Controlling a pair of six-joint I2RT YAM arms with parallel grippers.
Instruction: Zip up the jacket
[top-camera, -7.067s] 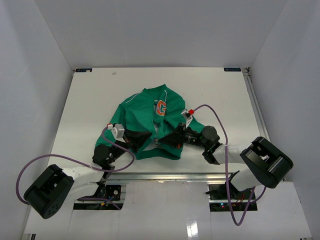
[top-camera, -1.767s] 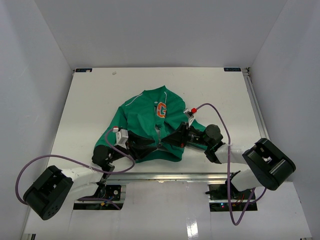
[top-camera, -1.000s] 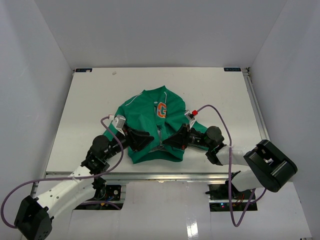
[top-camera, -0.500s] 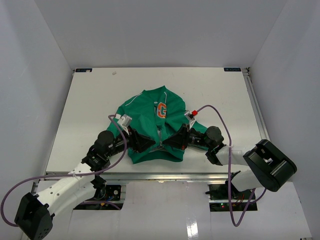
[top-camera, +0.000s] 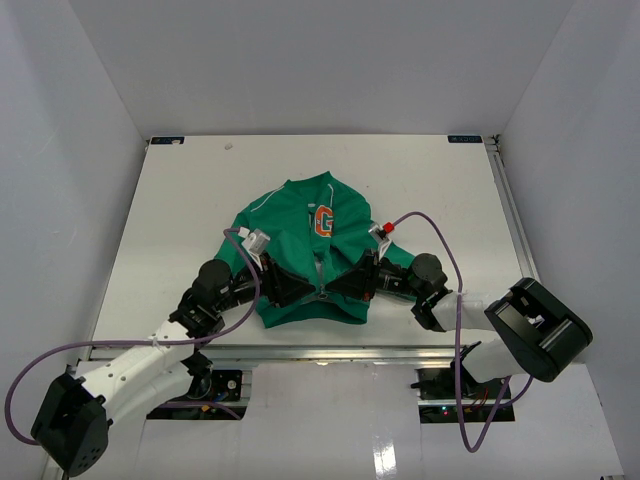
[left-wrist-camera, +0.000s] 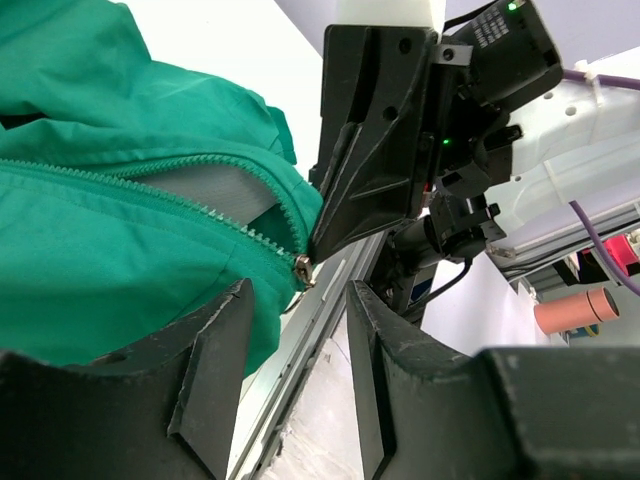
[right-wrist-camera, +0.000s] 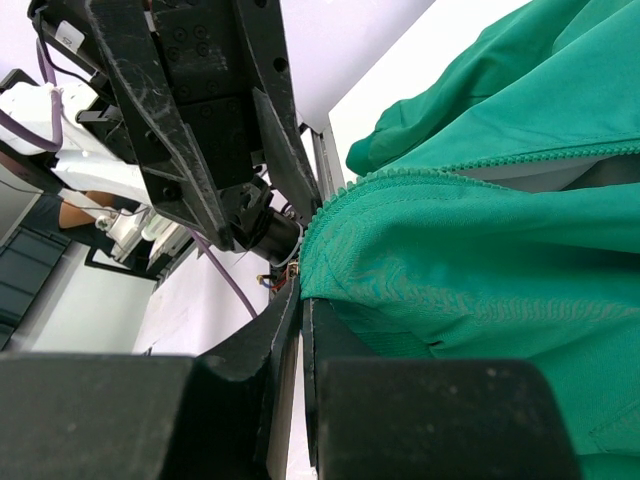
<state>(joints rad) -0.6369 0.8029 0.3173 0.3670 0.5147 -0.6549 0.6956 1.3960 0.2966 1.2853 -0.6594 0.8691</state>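
Since the earlier frames the left arm has turned the left end effector (top-camera: 288, 287) while staying at the near hem of the jacket (top-camera: 300, 225), which lies spread at mid-tabletop (top-camera: 170, 200). Its jaws stand partly open and hold nothing, straddling the zipper slider (left-wrist-camera: 301, 270), while the right end effector (top-camera: 347, 287) is closed, pinching the hem just beside it. Closing off-centre would likely trap fabric instead of the slider, and a slipping right pinch would let the hem bunch.
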